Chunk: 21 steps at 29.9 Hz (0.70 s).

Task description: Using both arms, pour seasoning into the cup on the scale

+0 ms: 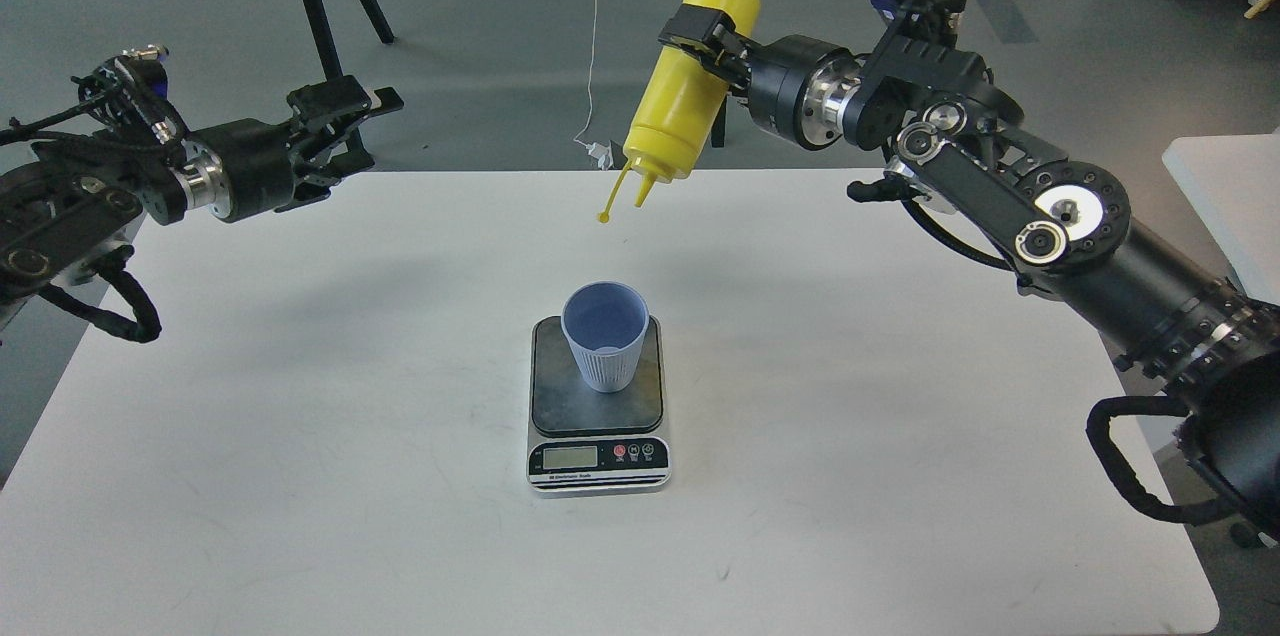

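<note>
The light-blue cup (605, 334) stands upright on the dark plate of the scale (597, 403) in the middle of the white table. My right gripper (708, 38) is shut on the yellow seasoning bottle (687, 88) and holds it high, turned nozzle-down and tilted, behind and above the cup. Its cap hangs on the strap beside the nozzle (641, 194). My left gripper (350, 121) is open and empty, held in the air over the table's far left edge.
The white table (300, 476) reaches from left to right. Black stand legs (720, 36) and a white cable (592, 56) are on the grey floor behind it. Another white table edge (1225, 186) is at the right.
</note>
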Available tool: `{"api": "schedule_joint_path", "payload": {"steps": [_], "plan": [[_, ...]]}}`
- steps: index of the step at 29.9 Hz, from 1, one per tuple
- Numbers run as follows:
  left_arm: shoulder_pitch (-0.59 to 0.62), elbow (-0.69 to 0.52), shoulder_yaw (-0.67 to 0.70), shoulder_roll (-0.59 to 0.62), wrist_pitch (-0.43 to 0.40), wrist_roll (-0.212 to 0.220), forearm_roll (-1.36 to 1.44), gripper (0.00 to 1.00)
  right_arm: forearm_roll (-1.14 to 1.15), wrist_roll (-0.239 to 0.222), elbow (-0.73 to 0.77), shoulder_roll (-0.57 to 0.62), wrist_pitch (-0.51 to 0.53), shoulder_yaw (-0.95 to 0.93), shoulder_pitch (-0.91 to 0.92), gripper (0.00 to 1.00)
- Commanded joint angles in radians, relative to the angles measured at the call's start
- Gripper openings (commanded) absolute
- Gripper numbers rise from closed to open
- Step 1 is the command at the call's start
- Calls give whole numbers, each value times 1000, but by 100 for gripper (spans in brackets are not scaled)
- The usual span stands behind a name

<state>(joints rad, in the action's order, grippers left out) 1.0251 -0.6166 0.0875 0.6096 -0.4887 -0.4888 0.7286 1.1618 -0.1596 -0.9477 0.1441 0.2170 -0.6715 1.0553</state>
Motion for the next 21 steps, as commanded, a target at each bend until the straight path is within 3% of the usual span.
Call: {"api": "schedule_joint_path", "payload": {"steps": [1, 8, 21], "plan": [[0, 0, 0, 4, 0, 0, 0, 100, 25, 14, 15, -38, -42, 47, 12, 4], [-5, 0, 0, 7, 0, 0, -2, 100, 73, 45, 61, -104, -65, 79, 11, 4], [-8, 0, 1, -2, 0, 0, 0, 100, 76, 55, 112, -144, -81, 150, 11, 5]]}}
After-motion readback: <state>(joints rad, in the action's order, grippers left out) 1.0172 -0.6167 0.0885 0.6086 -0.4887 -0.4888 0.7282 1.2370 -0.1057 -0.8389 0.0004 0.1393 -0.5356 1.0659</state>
